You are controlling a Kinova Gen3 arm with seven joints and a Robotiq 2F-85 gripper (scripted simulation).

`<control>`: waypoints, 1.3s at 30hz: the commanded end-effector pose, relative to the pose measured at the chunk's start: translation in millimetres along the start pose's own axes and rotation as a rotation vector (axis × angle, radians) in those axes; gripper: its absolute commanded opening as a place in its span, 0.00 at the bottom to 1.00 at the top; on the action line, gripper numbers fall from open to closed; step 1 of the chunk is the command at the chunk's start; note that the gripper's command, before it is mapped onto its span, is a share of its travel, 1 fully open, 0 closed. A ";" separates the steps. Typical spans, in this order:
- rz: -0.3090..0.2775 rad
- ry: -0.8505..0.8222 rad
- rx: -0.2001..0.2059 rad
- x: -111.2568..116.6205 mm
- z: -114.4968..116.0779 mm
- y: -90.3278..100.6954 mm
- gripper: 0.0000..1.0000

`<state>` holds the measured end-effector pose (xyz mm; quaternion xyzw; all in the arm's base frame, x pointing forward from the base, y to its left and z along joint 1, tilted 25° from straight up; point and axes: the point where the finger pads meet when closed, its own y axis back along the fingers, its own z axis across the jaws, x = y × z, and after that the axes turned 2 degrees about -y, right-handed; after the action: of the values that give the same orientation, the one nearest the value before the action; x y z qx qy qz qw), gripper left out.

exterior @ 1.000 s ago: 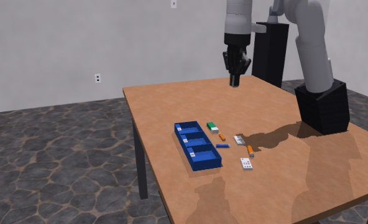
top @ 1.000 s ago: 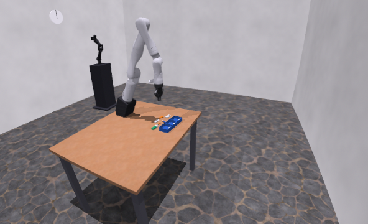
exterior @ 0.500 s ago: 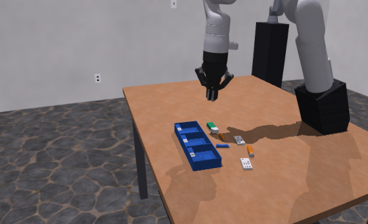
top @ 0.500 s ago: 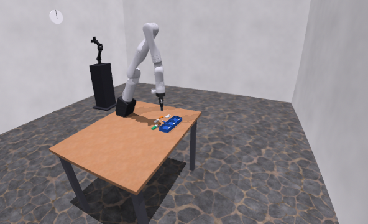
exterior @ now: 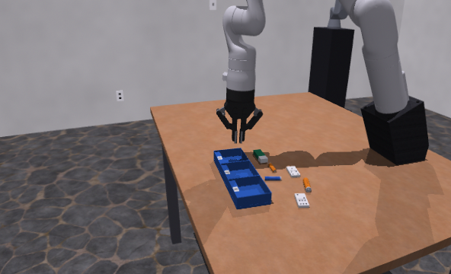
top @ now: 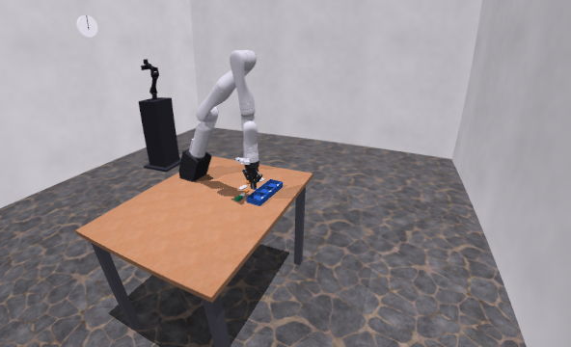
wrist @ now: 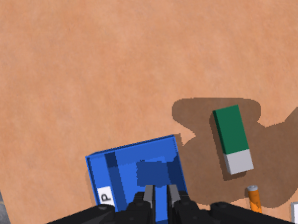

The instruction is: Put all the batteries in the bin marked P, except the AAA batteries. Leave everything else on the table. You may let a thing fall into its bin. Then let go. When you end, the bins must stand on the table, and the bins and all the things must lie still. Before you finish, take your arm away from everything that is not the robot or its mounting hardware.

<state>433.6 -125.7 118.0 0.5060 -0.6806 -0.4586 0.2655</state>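
A blue bin (exterior: pixel 250 202) (top: pixel 257 201) (wrist: pixel 132 148) with three compartments stands near the table's edge. Its far compartment bears the label P (wrist: pixel 105 195). My gripper (exterior: pixel 239 138) (top: pixel 253 185) (wrist: pixel 161 197) is shut and empty, hanging a little above that far compartment. On the table beside the bin lie a green and grey block battery (exterior: pixel 260 156) (wrist: pixel 232 137), a small orange battery (exterior: pixel 272 167) (wrist: pixel 255 197), a thin blue battery (exterior: pixel 273 178) and a thicker orange battery (exterior: pixel 307 184).
Two white dominoes (exterior: pixel 293 171) (exterior: pixel 302 200) lie among the batteries. The arm's black base (exterior: pixel 395 133) stands on the table (exterior: pixel 324 236) behind them. The bin's outer side runs close to the table's edge.
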 end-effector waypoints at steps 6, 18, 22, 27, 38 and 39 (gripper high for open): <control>-0.009 0.319 -0.027 5.6 2.9 -6.5 0.09; -0.016 0.819 -0.025 5.6 2.9 -6.5 0.09; -0.018 1.019 -0.023 5.6 2.9 -6.5 0.09; -0.021 1.269 -0.021 5.6 2.9 -6.5 0.09; -0.027 1.719 -0.017 5.6 2.9 -6.5 0.09; -0.028 1.769 -0.016 5.6 2.9 -6.5 0.09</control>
<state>432.7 -129.1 110.0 0.6788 -0.2411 0.0865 0.6882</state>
